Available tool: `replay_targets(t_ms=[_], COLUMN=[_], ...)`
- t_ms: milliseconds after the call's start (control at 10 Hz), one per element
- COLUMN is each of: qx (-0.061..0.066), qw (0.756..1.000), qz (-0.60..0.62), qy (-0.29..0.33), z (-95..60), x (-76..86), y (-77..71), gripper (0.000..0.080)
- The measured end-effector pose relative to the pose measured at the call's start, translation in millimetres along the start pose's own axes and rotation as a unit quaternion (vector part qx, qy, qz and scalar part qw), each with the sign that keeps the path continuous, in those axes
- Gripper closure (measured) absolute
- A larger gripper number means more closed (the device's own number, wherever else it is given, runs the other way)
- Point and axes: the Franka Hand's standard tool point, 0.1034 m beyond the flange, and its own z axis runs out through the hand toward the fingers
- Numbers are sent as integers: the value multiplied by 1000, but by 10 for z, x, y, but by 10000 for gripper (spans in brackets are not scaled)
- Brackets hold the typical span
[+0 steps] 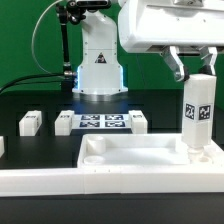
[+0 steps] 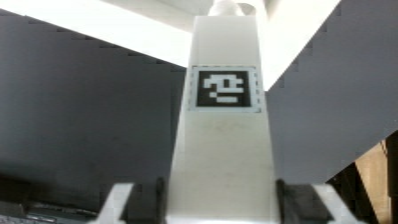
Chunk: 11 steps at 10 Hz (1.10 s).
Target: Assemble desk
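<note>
- Jaws of the gripper [image 1: 196, 76] straddled the top of the upright leg [image 1: 198, 115]. The fingers [image 2: 121, 203] pressed on it.
- The desk panel [image 1: 130, 160] lay rim up, nearest the exterior camera.
- The marker board [image 1: 100, 122] lay flat beyond the panel's far edge.
- The upright leg was held just above the panel's corner at the exterior view's right, its tag facing outward.
- Three loose legs [image 1: 62, 124] lay beyond the panel, flanking the marker board.

Marker board [image 1: 103, 122] flat on black table [image 1: 45, 148], mid-scene; green backdrop [image 1: 20, 40] behind, exterior view's left.
</note>
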Motion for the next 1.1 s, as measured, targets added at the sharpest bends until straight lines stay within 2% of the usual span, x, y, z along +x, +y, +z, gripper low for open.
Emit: replay_targets(t_ms=[200,500,1100], qx=[4,2,4], qw=[1000,1000,1000], qz=[-5,-8,-8], qy=[0,4,3], z=[2,15,160], x=[12,15,-78], y=[-91,-76,-93], gripper=[511,511,511])
